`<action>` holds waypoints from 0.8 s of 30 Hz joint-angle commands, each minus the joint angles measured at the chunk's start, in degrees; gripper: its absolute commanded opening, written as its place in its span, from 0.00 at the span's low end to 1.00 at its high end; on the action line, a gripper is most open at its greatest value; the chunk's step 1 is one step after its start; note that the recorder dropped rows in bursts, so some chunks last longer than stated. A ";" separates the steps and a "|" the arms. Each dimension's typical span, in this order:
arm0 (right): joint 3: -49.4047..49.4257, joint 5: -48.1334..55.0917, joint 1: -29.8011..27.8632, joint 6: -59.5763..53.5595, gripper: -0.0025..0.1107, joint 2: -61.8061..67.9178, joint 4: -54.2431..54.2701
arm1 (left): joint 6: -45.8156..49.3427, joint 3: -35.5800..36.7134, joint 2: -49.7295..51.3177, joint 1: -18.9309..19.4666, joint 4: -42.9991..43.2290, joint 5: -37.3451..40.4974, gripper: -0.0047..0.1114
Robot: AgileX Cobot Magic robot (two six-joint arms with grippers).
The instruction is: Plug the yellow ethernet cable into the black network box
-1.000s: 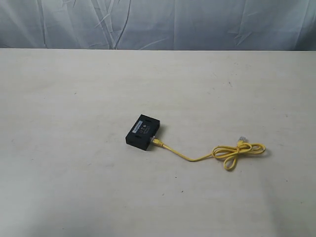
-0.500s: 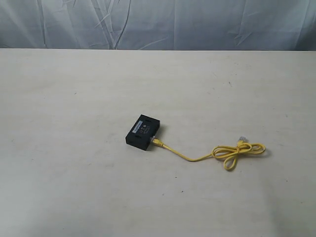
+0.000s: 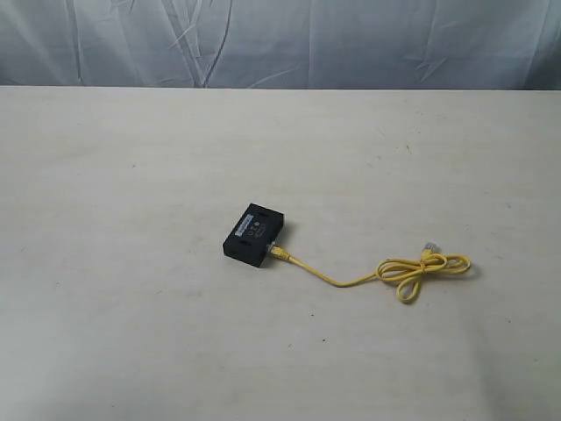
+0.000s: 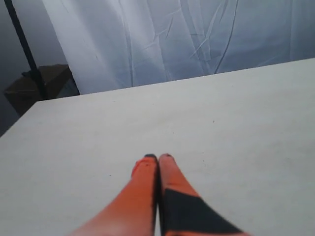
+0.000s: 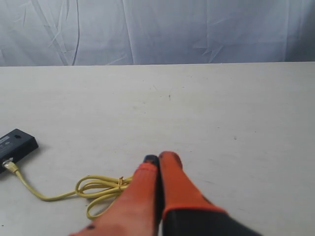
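The black network box (image 3: 255, 234) lies flat near the middle of the table, also at the edge of the right wrist view (image 5: 15, 143). The yellow ethernet cable (image 3: 351, 280) has one plug (image 3: 276, 252) at the box's right side, seemingly in a port. Its other end is looped (image 3: 423, 267) to the right, with a clear plug (image 3: 429, 246) lying free. In the right wrist view the loop (image 5: 101, 188) lies beside my right gripper (image 5: 158, 158), which is shut and holds nothing. My left gripper (image 4: 158, 157) is shut over bare table. Neither gripper shows in the exterior view.
A pale table (image 3: 131, 158) spreads around the box and cable. A wrinkled grey-blue curtain (image 3: 280, 39) hangs behind its far edge. In the left wrist view a dark stand (image 4: 24, 54) and a brown box (image 4: 37, 86) are beyond the table corner.
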 commanded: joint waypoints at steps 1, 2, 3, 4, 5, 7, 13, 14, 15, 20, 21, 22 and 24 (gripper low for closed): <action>0.06 -0.54 0.09 -0.11 0.02 -0.36 0.15 | -6.25 0.27 -0.33 0.27 0.66 0.07 0.04; 0.06 -0.54 0.09 -0.11 0.02 -0.36 0.15 | -6.50 0.27 -0.33 0.27 0.66 0.07 0.04; 0.06 -0.54 0.09 -0.11 0.02 -0.36 0.15 | -6.50 0.27 -0.33 0.27 0.55 0.07 0.04; 0.06 -0.54 0.09 -0.11 0.02 -0.36 0.15 | -6.50 0.27 -0.33 0.27 0.55 0.07 0.04; 0.06 -0.54 0.09 -0.11 0.02 -0.36 0.03 | -6.50 0.27 -0.33 0.27 0.41 0.07 0.04; 0.06 -0.54 0.09 -0.11 0.02 -0.36 -0.08 | -6.60 0.27 -0.33 0.27 0.17 -0.05 0.04; 0.06 -0.54 0.09 -0.11 0.02 -0.36 -0.08 | -6.91 0.27 -0.33 0.27 -0.06 -0.05 0.04; 0.06 -0.54 0.09 -0.11 0.02 -0.36 -0.08 | -7.73 0.27 -0.33 0.27 -0.06 -0.05 0.04; 0.06 -0.54 0.09 -0.11 0.02 -0.36 -0.08 | -8.11 0.27 -0.33 0.27 -0.06 -0.05 0.04; 0.06 -0.54 0.09 -0.11 0.02 -0.36 -0.08 | -8.82 0.27 -0.33 0.27 0.05 -0.05 0.04; 0.06 -0.54 0.09 -0.11 0.02 -0.36 -0.08 | -8.82 0.27 -0.33 0.27 0.05 -0.05 0.04; 0.06 -0.54 0.09 -0.11 0.02 -0.36 -0.08 | -8.95 0.27 -0.33 0.27 0.05 -0.05 0.04; 0.06 -0.54 0.09 -0.11 0.02 -0.36 -0.08 | -9.11 0.27 -0.33 0.27 0.05 -0.05 0.04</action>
